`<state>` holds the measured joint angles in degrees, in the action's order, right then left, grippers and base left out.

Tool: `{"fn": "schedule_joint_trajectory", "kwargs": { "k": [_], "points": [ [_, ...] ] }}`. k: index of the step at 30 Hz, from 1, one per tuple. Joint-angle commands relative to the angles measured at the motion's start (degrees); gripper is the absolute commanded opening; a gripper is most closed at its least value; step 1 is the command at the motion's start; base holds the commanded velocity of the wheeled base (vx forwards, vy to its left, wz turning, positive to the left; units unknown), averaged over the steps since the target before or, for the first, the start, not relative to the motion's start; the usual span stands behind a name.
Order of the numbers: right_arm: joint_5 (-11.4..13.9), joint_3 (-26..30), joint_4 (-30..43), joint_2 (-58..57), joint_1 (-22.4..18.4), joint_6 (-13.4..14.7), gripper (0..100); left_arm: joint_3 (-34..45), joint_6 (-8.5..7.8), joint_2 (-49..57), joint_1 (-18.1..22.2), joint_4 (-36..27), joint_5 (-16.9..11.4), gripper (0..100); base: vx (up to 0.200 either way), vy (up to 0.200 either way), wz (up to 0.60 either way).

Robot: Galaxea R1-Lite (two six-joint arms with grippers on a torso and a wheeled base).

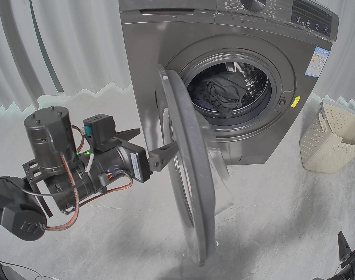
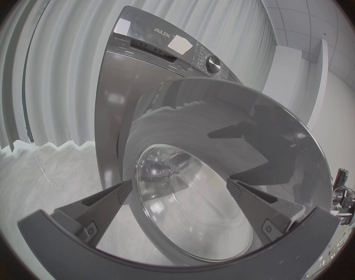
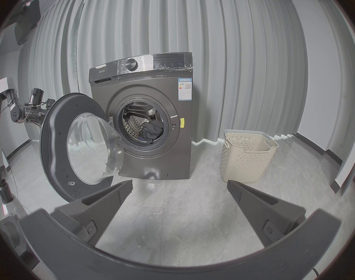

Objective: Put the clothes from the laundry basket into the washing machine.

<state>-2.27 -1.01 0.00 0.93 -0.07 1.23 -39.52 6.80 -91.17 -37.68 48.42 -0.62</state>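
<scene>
Now the left end effector [image 1: 157,139], spread wide, meets the open door [image 1: 193,168] of the washing machine [image 1: 146,59].

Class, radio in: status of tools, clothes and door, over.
Left tool open, at open door. Right tool open, empty. Dark clothes in drum. Nothing across the opening.

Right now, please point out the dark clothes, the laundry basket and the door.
dark clothes [image 1: 220,92]: head view, middle of the bundle.
laundry basket [image 1: 321,148]: head view, side wall.
door [image 1: 195,168]: head view, outer rim.

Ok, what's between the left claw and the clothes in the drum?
The open door, in the head view: left claw at its outer side, clothes beyond it.
</scene>
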Motion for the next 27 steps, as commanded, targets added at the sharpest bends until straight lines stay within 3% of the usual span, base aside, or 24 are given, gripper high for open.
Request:
{"fn": "schedule_joint_trajectory", "kwargs": {
  "k": [1, 20, 27],
  "points": [
    [0.0, 1.0, 0.0, -0.9, 0.0, 0.0, 100, -4.9, 0.49, -6.0, -0.9, 1.6, 0.8, 100, 0.000, 0.000, 0.00],
    [0.0, 1.0, 0.0, -0.9, 0.0, 0.0, 100, -23.2, 1.28, -20.9, -0.3, 2.8, 3.2, 100, 0.000, 0.000, 0.00],
    [0.0, 1.0, 0.0, -0.9, 0.0, 0.1, 100, -30.6, 3.48, -25.6, 0.1, 5.0, 6.2, 100, 0.000, 0.000, 0.00]
  ]
}}
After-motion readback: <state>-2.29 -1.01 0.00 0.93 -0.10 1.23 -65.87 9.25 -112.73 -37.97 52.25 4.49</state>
